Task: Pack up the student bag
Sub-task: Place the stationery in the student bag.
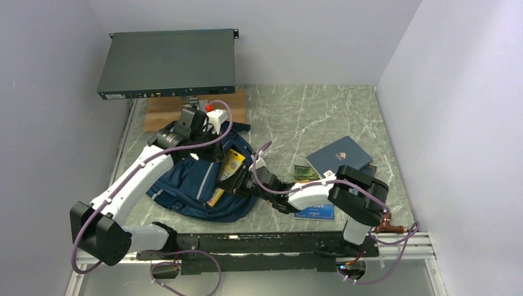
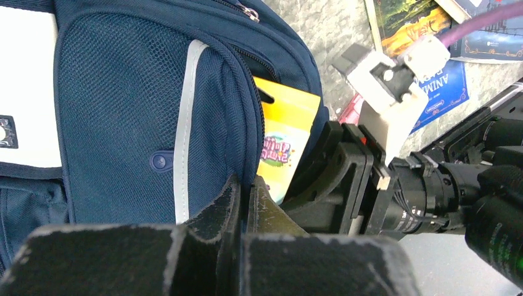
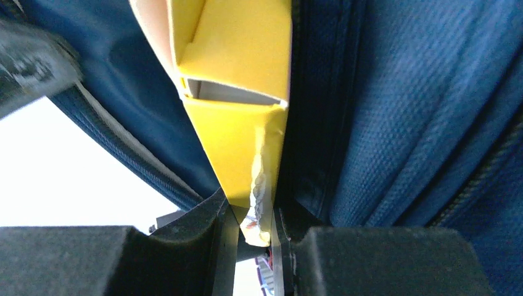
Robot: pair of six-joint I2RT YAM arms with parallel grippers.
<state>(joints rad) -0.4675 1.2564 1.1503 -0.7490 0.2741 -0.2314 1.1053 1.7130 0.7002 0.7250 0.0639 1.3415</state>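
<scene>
Student bag [image 1: 191, 185]: navy w/ grey stripes, lying flat nr left edge of table [image 1: 296, 117], main opening facing right
L gripper [image 2: 243, 200]: jaws closed tight, pinching rim of bag opening
Yellow box [image 1: 232, 165]: partly inside opening, rest sticking out
R gripper [image 3: 248, 217]: jaws a narrow gap apart, clamped on box's end flap
Books [image 1: 338, 157]: loose group twd right edge, right of bag

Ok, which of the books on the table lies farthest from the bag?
The plain dark blue book, at the back right. The small green-and-yellow picture book and the bright blue book under the right arm both lie nearer the bag.
</scene>
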